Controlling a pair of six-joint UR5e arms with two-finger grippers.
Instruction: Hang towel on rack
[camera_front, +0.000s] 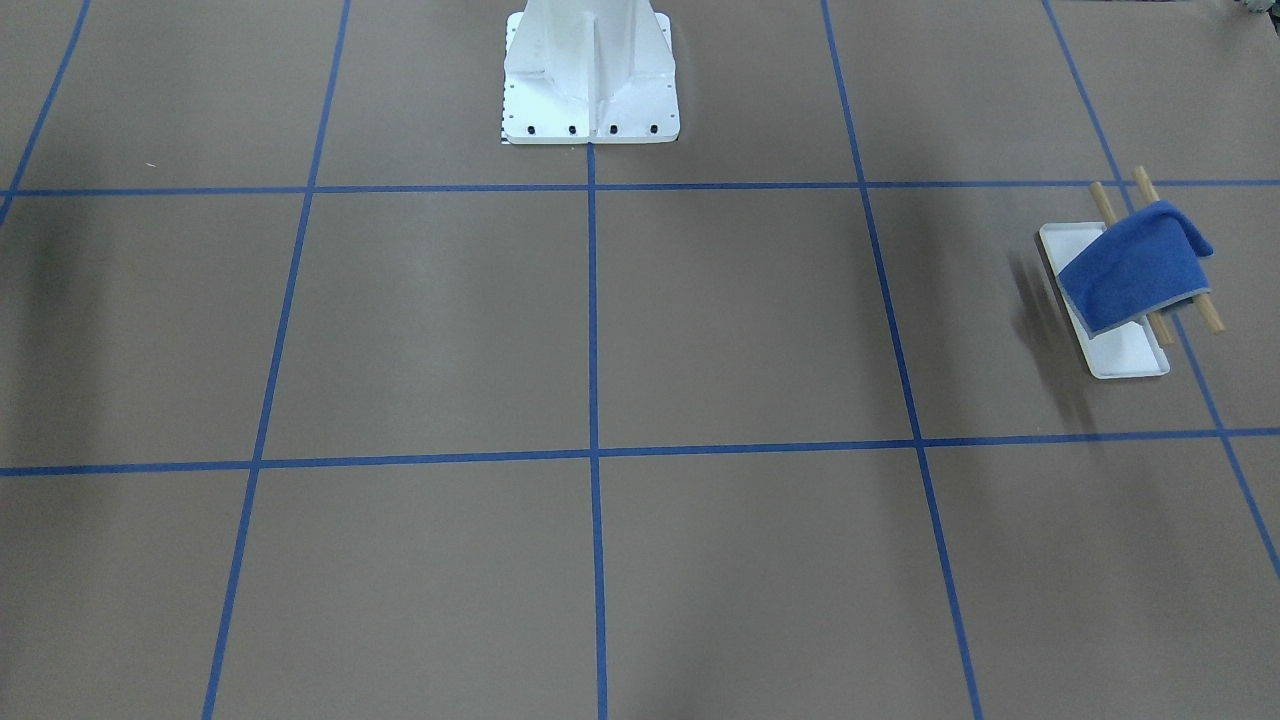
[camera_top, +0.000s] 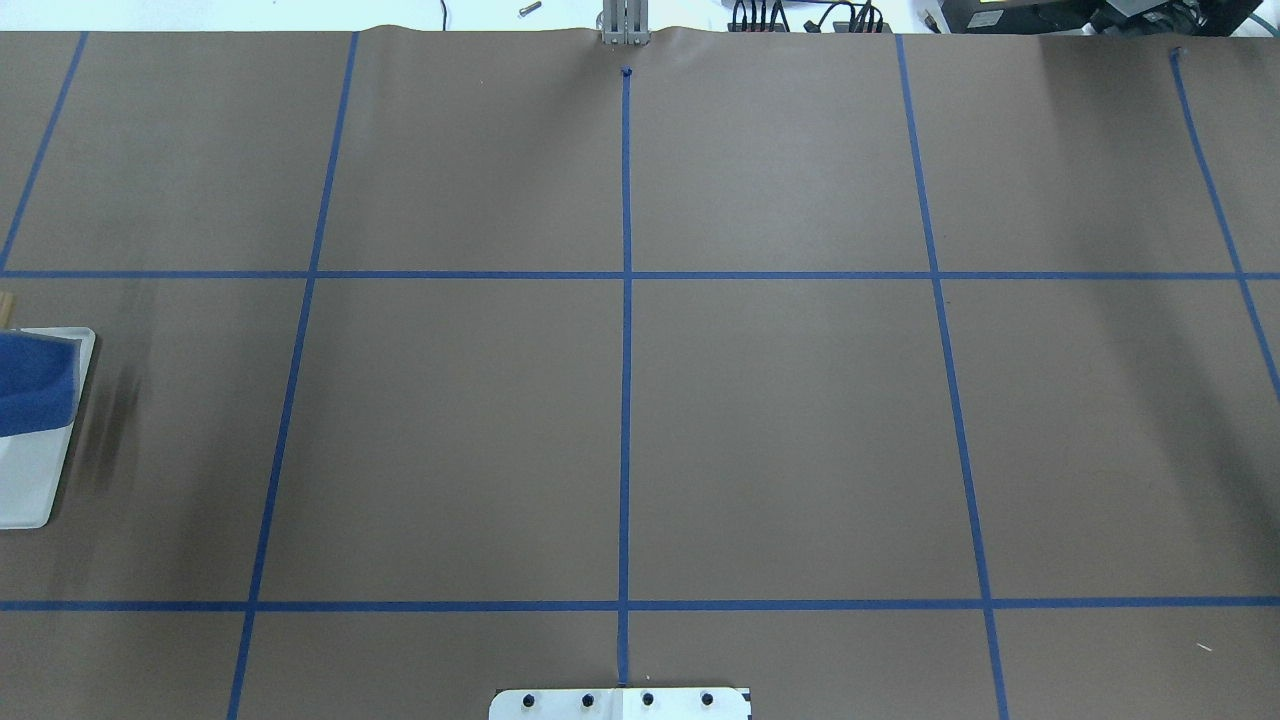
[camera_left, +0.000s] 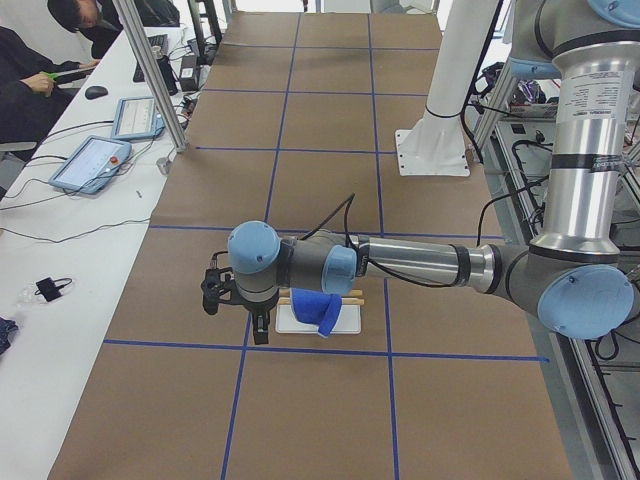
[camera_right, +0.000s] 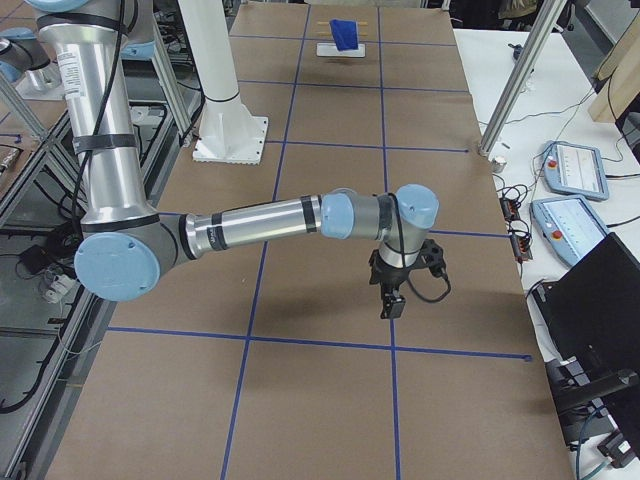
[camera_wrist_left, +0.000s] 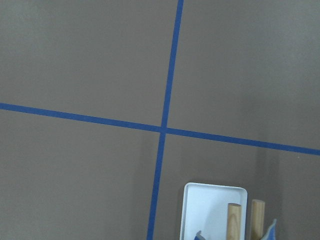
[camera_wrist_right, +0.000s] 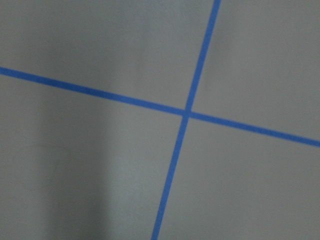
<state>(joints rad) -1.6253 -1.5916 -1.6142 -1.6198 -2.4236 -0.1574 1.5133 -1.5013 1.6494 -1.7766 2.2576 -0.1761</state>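
The blue towel (camera_front: 1135, 268) is draped over the two wooden rods (camera_front: 1103, 200) of the rack, whose white tray base (camera_front: 1125, 355) lies under it. The towel (camera_top: 35, 385) and the tray (camera_top: 30, 480) also show at the overhead view's left edge. In the exterior left view my left gripper (camera_left: 259, 332) hangs just beside the towel (camera_left: 322, 310), apart from it. In the left wrist view the tray (camera_wrist_left: 210, 205) and rod ends (camera_wrist_left: 234, 220) show at the bottom. My right gripper (camera_right: 392, 305) hangs over bare table far from the towel (camera_right: 344, 34). I cannot tell whether either gripper is open or shut.
The large white bolted pedestal (camera_front: 590, 75) stands at the robot's side of the table. Blue tape lines (camera_top: 625, 350) grid the brown table. Operators with tablets (camera_left: 95, 165) sit at a side table, behind aluminium posts (camera_left: 150, 75).
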